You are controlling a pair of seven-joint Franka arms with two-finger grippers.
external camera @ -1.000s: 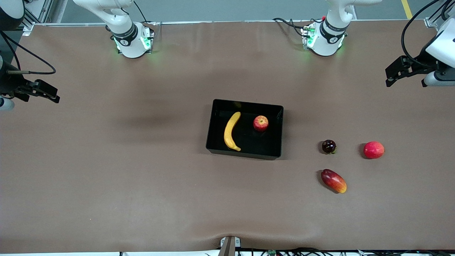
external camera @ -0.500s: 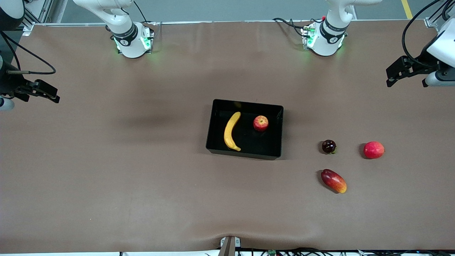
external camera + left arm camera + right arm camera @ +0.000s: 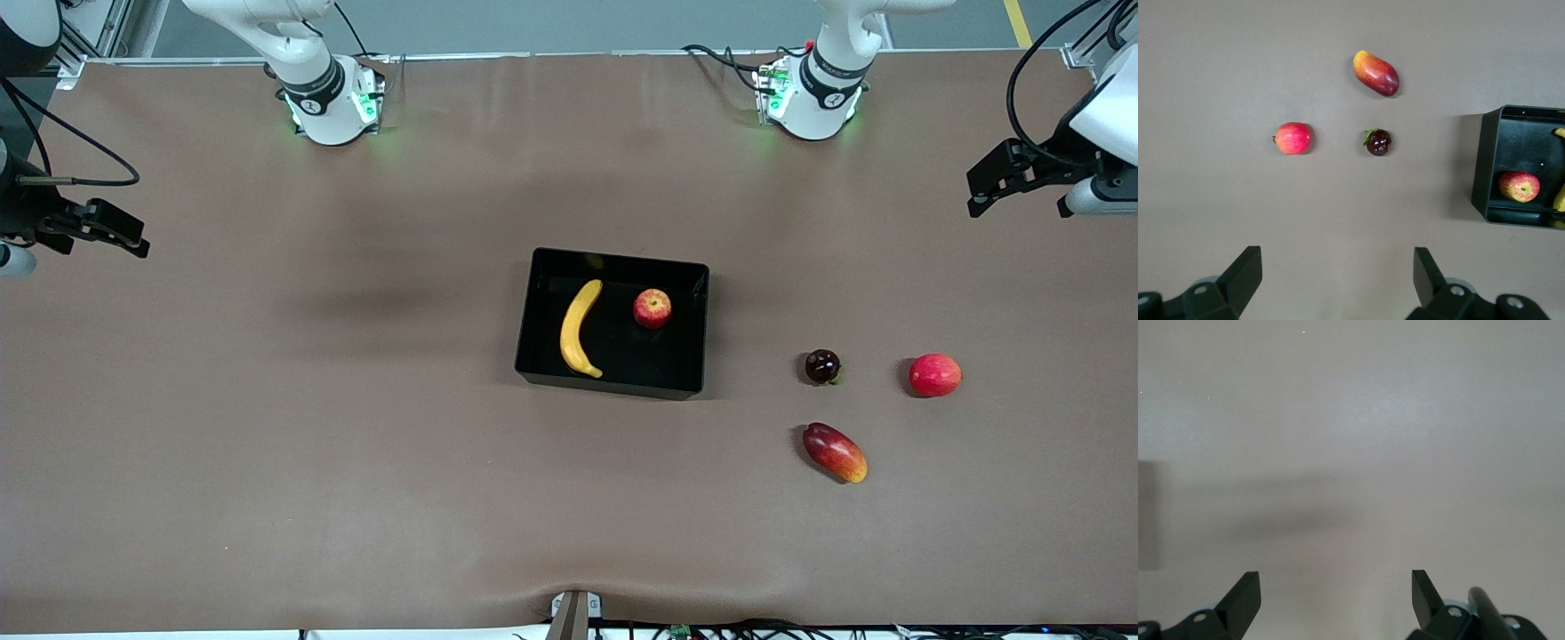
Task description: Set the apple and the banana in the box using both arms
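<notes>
Glossy black box (image 3: pixel 698 331) contains yellow banana (image 3: pixel 578 328) and red, yellow-streaked apple (image 3: pixel 652 308); brown counter (image 3: pixel 311 427) bears dark maroon, pink-red and red-yellow fruits.

Boxes: one, black box (image 3: pixel 613 385)
Bananas: one banana (image 3: pixel 578 328)
Apples: one apple (image 3: pixel 652 308)
Other fruits: three — dark round fruit (image 3: pixel 822 366), red-pink round fruit (image 3: pixel 934 374), oblong red-yellow fruit (image 3: pixel 834 452)
Grippers: two — left gripper (image 3: pixel 994 185), right gripper (image 3: pixel 114 233)

High front camera facing the robots over the whole counter (image 3: pixel 267 444), both wrist cameras looking straight down from height, left wrist and front sharing the box (image 3: pixel 1486 167)
</notes>
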